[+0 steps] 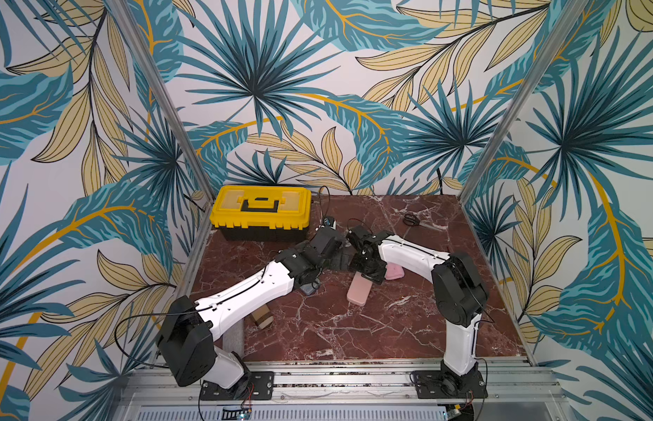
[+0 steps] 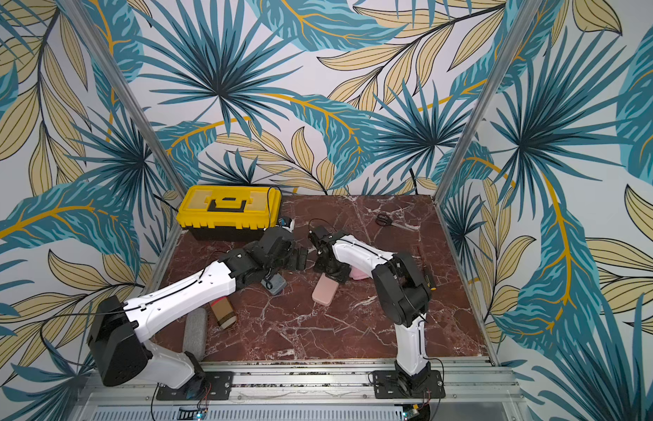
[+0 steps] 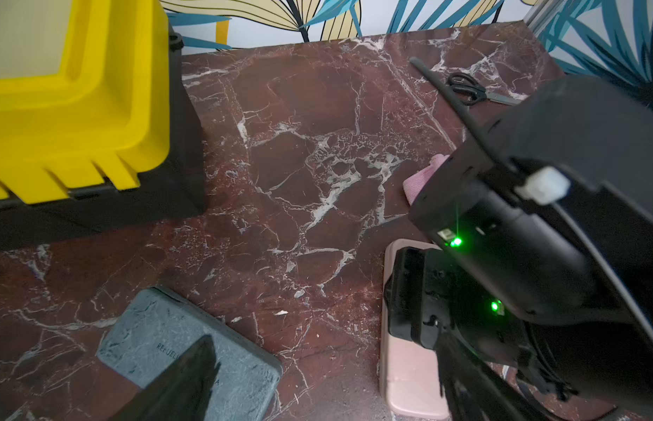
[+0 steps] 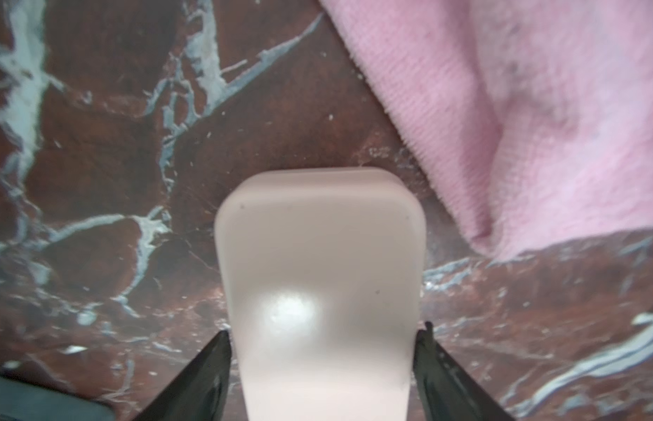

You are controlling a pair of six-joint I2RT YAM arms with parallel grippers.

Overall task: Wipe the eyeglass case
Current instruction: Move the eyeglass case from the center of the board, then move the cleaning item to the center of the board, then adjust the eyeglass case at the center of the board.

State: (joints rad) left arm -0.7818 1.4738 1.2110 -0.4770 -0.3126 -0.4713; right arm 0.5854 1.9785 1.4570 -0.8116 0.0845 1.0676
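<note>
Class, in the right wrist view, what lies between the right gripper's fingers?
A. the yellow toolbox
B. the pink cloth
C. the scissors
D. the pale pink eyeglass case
D: the pale pink eyeglass case sits between the fingers of the right gripper, while the pink cloth lies beside it, outside the fingers.

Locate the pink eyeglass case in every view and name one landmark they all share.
Top view: eyeglass case mid-table, far end under the right arm.
Top view: same place.
Left wrist: eyeglass case partly behind the right arm.
Right wrist: eyeglass case between the fingers of the right gripper.
Shared landmark: pink cloth beside the case, seen in all four.
</note>
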